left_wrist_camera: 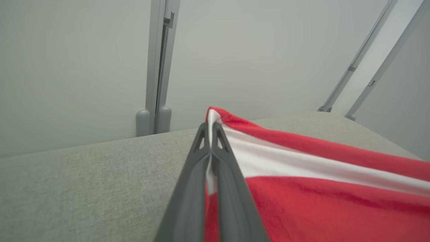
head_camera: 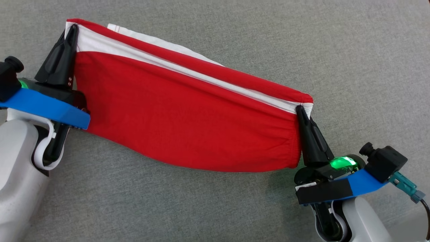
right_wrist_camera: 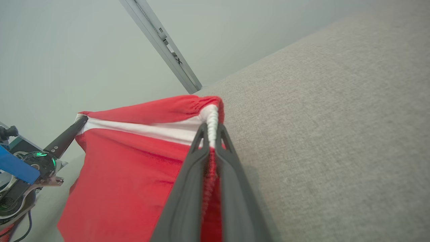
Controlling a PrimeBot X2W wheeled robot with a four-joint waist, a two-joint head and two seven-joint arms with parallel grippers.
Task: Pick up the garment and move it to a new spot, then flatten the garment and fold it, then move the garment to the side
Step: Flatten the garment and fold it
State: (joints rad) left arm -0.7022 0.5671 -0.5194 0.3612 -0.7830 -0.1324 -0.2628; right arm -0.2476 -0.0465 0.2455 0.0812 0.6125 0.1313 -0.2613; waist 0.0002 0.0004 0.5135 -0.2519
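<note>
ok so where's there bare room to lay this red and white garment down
The grey fabric surface is bare beyond the top edge of the red and white cloth garment, toward the upper right, and below its lower edge, between the left gripper and the right gripper. Crowded around each gripper, at the head view's left edge and lower right corner.

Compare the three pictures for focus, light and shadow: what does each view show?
Head view: sharp and evenly lit; the garment casts a soft shadow on the grey surface, and a green lamp glows behind the right gripper. Left wrist view: the fingers blur close to the lens. Right wrist view: its fingers are likewise soft, with a faint shadow beside them.
</note>
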